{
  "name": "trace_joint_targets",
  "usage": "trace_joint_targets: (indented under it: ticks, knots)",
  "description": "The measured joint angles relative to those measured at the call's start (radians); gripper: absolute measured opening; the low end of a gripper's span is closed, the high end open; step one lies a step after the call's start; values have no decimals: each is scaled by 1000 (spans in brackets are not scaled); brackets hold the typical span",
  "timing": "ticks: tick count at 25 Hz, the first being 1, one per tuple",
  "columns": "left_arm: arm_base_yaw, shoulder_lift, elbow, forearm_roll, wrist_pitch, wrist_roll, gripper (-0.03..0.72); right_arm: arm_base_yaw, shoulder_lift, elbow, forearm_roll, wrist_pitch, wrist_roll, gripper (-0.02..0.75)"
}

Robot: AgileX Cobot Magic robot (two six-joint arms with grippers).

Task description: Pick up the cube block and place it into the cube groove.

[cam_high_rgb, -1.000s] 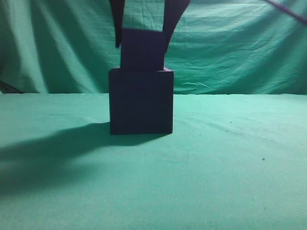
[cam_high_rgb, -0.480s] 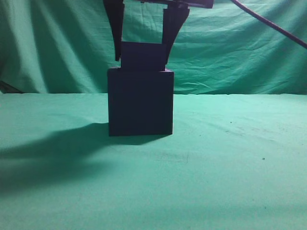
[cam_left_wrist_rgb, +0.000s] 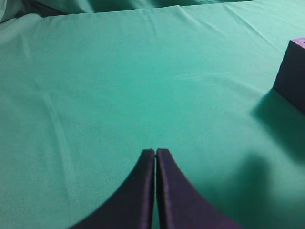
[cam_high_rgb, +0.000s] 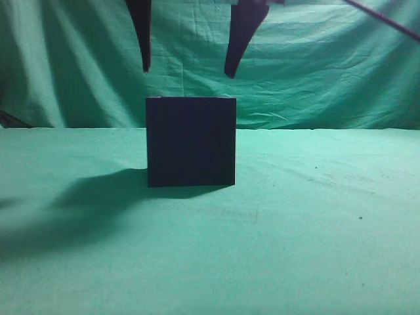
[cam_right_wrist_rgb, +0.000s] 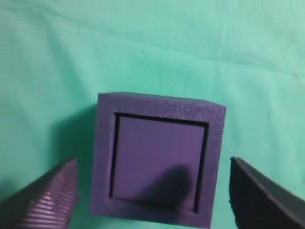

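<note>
The large dark box (cam_high_rgb: 190, 141) stands on the green cloth at mid-table. In the right wrist view its purple top rim (cam_right_wrist_rgb: 159, 106) frames the cube groove, and the cube block (cam_right_wrist_rgb: 157, 160) sits inside it, lighter purple top face showing, flush with the rim. The block is hidden in the exterior view. My right gripper (cam_high_rgb: 187, 65) hangs open and empty above the box, its fingers (cam_right_wrist_rgb: 47, 195) spread wider than the box. My left gripper (cam_left_wrist_rgb: 156, 151) is shut and empty over bare cloth, left of the box (cam_left_wrist_rgb: 291, 71).
Green cloth (cam_high_rgb: 315, 230) covers the table and hangs as a backdrop. A dark cable (cam_high_rgb: 384, 20) crosses the upper right. The box casts a shadow to its left.
The cube block went down from standing above the box top into the groove. My right gripper let it go, opened wider and rose above the box.
</note>
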Motion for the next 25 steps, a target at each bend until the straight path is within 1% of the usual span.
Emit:
trace_joint_targets:
  ticks: [3,6,8,9,10,13,19,21,25]
  knots:
    - [0,0,0,0,0,0,0,0,0,-78,-17,60,-36,543]
    - [0,0,0,0,0,0,0,0,0,-176,-51,100,-93,373]
    - [0,0,0,0,0,0,0,0,-19,-215,-58,103,-131,232]
    - [0,0,0,0,0,0,0,0,-36,-223,-58,106,-141,147]
    - [0,0,0,0,0,0,0,0,-54,-225,-58,110,-151,86]
    - [0,0,0,0,0,0,0,0,-137,-225,-58,119,-210,0]
    - [0,0,0,0,0,0,0,0,-374,-204,-58,125,-237,0]
    - [0,0,0,0,0,0,0,0,-462,-150,-58,127,-238,0]
    - [-1,0,0,0,0,0,0,0,-650,46,-58,133,-240,0]
